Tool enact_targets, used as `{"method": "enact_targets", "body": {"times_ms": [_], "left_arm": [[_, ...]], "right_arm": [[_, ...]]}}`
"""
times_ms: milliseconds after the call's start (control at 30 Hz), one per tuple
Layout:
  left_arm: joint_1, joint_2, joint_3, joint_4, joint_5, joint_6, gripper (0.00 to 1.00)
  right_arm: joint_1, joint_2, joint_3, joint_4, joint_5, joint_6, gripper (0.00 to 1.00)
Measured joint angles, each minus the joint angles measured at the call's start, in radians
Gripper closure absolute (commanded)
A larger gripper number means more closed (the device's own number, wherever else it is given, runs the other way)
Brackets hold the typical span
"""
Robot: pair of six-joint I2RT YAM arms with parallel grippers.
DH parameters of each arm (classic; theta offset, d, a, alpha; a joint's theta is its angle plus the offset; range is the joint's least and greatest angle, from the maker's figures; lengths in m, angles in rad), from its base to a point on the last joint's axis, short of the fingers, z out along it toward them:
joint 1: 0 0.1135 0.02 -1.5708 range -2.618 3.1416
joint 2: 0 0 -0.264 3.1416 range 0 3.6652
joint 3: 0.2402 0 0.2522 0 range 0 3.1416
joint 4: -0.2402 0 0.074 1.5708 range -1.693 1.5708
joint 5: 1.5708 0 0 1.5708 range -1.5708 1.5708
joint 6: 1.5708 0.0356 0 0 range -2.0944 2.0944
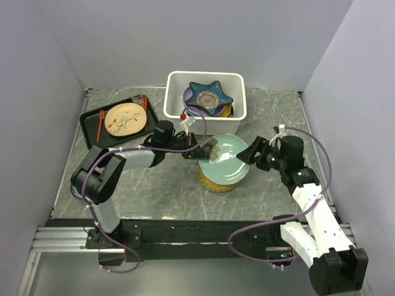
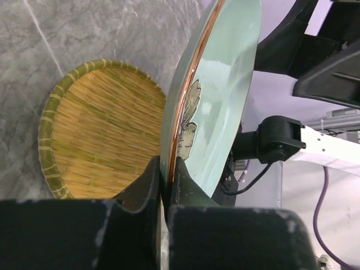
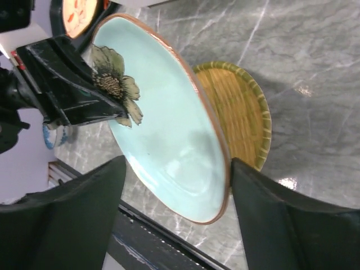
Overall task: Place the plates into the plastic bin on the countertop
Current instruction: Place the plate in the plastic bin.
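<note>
1. Stuff nearby: a black tray (image 1: 92, 120) carrying a beige plate (image 1: 125, 118) sits far left. The white plastic bin (image 1: 174, 105) at the back holds a navy star plate (image 1: 210, 95) on top of others.
2. Right underneath the action, a round yellow-green dish (image 1: 216, 184) with a woven straw look lies flat on the grey marbled countertop (image 1: 160, 191).
3. The pale green plate (image 1: 229, 161) is glossy with a coppery rim and a painted flower. It hangs tilted above that dish, just in front of the bin.
4. The left gripper (image 1: 200, 150) is pinched tight on the flower-side rim.
5. The right gripper (image 1: 250, 154) is spread wide around the opposite edge, with no squeeze on it.
</note>
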Motion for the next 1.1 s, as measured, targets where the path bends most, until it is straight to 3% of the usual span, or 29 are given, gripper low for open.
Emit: {"method": "enact_targets", "body": {"times_ms": [133, 567, 1100], "left_arm": [[0.0, -0.001, 0.0, -0.013, -0.017, 0.006, 0.99], [0.017, -0.005, 0.008, -0.098, -0.071, 0.025, 0.99], [0.02, -0.025, 0.136, -0.25, -0.129, 0.101, 0.99]], "right_arm": [[0.0, 0.009, 0.0, 0.019, -0.01, 0.003, 0.0], [-0.003, 0.011, 0.0, 0.045, 0.012, 0.004, 0.0], [-0.014, -0.062, -0.03, 0.012, 0.104, 0.004, 0.0]]}}
